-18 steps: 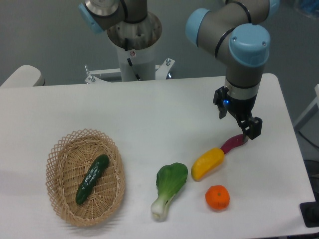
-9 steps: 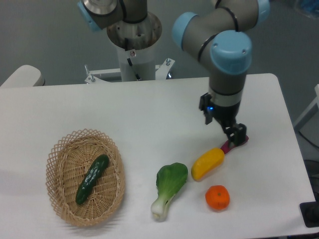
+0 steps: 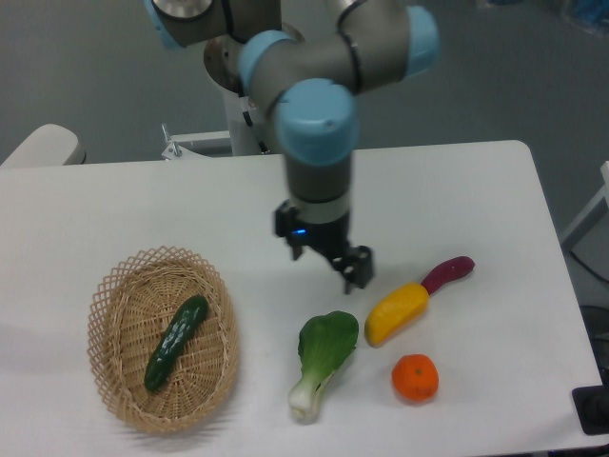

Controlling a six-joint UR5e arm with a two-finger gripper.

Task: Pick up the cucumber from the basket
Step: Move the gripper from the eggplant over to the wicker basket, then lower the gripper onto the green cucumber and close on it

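Nearest the camera lay the bok choy and the orange, with the basket at the front left of the table. The cucumber rested inside that basket, slanted along its floor, untouched, so I judged the pick not yet begun in any real sense: no grasp, no lift, only the approach under way. Just behind the bok choy sat the yellow vegetable and, touching its far end, the purple vegetable. My pincer hung above the bare table behind the bok choy, carrying nothing; one finger showed at each side, the pair clearly parted, so I could tell that it was open. The cucumber lay well apart from the pincer, to the left in the picture and nearer the camera. What remained, by my reckoning, was to cross over the basket rim, line up across the cucumber, descend, close and lift.
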